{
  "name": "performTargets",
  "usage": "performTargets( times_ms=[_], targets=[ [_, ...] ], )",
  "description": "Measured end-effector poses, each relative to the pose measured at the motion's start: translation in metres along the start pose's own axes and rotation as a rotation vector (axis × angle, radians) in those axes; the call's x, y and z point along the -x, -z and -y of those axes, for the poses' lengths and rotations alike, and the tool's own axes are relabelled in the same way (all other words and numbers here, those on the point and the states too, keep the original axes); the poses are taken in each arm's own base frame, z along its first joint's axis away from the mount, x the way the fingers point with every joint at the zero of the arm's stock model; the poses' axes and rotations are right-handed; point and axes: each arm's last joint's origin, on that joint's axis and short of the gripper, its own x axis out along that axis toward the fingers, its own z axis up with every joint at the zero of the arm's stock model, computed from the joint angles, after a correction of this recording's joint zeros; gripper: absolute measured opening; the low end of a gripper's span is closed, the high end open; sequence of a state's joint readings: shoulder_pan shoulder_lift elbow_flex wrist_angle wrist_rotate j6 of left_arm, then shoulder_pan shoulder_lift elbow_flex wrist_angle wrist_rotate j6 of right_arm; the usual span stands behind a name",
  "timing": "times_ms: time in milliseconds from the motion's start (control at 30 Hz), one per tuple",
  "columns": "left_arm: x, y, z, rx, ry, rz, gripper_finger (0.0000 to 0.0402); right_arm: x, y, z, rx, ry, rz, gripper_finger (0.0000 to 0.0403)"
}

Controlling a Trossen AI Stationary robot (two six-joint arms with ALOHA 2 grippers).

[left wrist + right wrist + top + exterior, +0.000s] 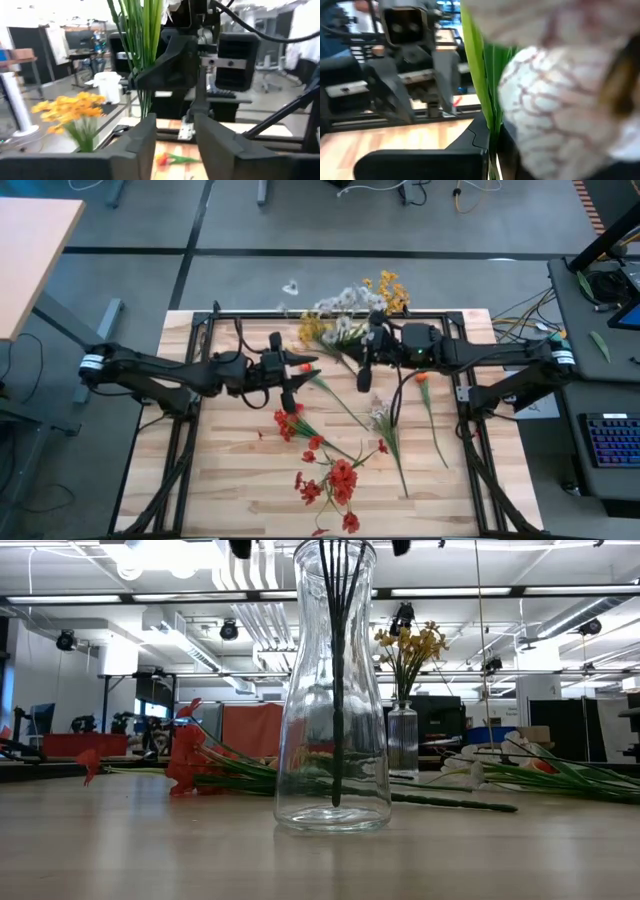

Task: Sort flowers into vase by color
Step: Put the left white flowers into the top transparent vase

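My right gripper (pixel 368 340) is shut on a bunch of white flowers (pixel 345 302), whose green stems (pixel 145 50) stand upright below the blossoms (pixel 555 100). In the low view thin dark stems (pixel 337 690) hang down inside a clear glass vase (pixel 300 740). Their lower ends stop short of its bottom and they run up out of the picture. My left gripper (pixel 175 142) faces the right one from the table's left, level and open, with nothing between its fingers; in the high view my left gripper (pixel 298 372) is just left of the stems. My right gripper pinches the green stems (pixel 487 115) between its two fingers, just under the white blossoms. The fingers come in level from the table's right and lie across the upright stems. The blossoms stand above the fingers and the stems hang below them.
Red flowers (pixel 330 475) lie on the near part of the wooden table. An orange flower (pixel 421 378) and a white one (pixel 380 415) lie to the right. A small vase of yellow flowers (pixel 405 650) stands at the far edge, with a yellow spray (pixel 315 330) near it.
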State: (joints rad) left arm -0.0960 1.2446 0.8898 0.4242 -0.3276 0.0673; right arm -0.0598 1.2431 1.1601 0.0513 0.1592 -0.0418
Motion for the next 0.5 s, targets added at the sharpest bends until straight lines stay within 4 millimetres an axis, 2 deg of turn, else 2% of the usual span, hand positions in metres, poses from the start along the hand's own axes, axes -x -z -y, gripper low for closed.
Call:
performTargets(
  times_ms=[200,400,500],
  targets=[
    [0.023,-0.011,-0.009,-0.024,0.001,-0.066,0.0165,0.027,0.017,0.034,-0.040,0.108,0.002,0.0009],
    [0.044,-0.018,-0.016,-0.026,0.004,-0.132,0.0168,0.050,0.045,0.067,-0.105,0.245,-0.019,0.0009],
    [0.053,-0.021,-0.019,-0.021,0.004,-0.144,0.0168,0.059,0.053,0.081,-0.133,0.308,-0.015,0.0009]
  ],
)
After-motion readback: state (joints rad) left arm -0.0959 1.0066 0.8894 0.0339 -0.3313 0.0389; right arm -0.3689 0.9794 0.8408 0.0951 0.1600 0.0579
